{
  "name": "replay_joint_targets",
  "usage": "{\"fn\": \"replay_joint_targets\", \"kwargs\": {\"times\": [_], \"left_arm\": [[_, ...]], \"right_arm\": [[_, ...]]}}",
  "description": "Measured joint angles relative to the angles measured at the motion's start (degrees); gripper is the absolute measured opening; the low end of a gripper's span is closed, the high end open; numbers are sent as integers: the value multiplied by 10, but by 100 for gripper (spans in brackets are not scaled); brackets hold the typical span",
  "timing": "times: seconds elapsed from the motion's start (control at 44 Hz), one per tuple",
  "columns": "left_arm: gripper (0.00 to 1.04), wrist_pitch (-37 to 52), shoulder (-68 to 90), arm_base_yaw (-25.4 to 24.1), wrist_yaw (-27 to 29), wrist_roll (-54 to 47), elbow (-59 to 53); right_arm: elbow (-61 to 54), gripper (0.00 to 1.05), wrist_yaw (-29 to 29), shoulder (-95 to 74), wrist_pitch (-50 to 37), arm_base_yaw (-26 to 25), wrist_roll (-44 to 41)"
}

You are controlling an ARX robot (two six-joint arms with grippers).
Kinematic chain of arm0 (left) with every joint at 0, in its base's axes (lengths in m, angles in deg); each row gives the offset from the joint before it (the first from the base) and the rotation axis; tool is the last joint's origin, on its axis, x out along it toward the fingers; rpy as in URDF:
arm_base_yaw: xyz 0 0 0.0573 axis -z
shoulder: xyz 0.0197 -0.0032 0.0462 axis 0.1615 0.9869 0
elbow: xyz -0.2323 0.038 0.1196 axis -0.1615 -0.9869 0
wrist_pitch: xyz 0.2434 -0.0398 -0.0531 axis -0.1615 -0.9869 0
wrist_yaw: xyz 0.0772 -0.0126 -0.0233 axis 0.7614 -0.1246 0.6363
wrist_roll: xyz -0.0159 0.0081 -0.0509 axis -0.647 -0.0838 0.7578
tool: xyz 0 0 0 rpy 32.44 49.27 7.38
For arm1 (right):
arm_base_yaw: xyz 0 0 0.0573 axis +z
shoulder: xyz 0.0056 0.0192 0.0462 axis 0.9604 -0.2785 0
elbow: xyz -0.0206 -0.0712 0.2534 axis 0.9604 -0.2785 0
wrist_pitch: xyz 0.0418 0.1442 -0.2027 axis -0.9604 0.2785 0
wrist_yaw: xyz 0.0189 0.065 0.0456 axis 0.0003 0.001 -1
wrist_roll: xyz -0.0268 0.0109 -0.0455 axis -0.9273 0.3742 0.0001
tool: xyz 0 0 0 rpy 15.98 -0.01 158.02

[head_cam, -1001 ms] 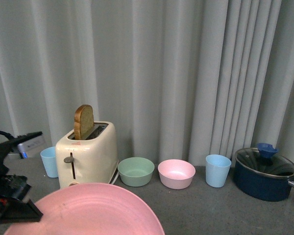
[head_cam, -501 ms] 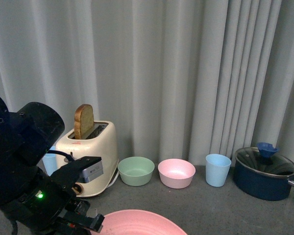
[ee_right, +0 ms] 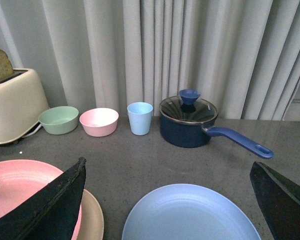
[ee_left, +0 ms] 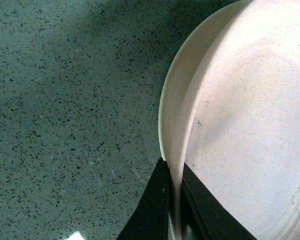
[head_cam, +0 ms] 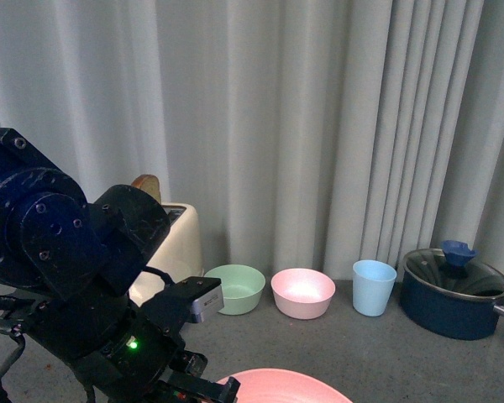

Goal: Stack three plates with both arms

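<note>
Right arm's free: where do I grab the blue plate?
Probably the rim of the blue plate on the side away from the pink plate, approached low from there: it lies flat and wide, so only the edge fits the right gripper.

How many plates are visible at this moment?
3: a flat matte pink plate gripped in the left pincer, a cream plate partly under it, a pale blue plate beside them.

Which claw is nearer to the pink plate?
Left. The left claw is shut on the pink plate at its rim; the right claw hangs open over the blue plate, the pink plate off to its side.
</note>
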Motion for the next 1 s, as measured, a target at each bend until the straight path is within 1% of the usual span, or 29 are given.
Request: {"fn": "replay_joint_targets", "kwargs": {"times": [0.25, 0.728, 0.774, 0.887, 0.91, 1.001], "left_arm": [[4, 6, 23, 34, 18, 12, 16], [4, 16, 50, 50, 38, 20, 33], [7, 16, 51, 51, 39, 22, 33], [23, 17, 52, 53, 39, 23, 34], [25, 17, 52, 53, 39, 23, 34], [42, 17, 52, 53, 38, 24, 35]], "right_arm": [[0, 97, 0, 0, 0, 0, 0], [0, 97, 0, 0, 0, 0, 0], [0, 97, 0, 0, 0, 0, 0], [0, 97, 0, 0, 0, 0, 0], [0, 97, 0, 0, 0, 0, 0], [0, 97, 0, 0, 0, 0, 0]]}}
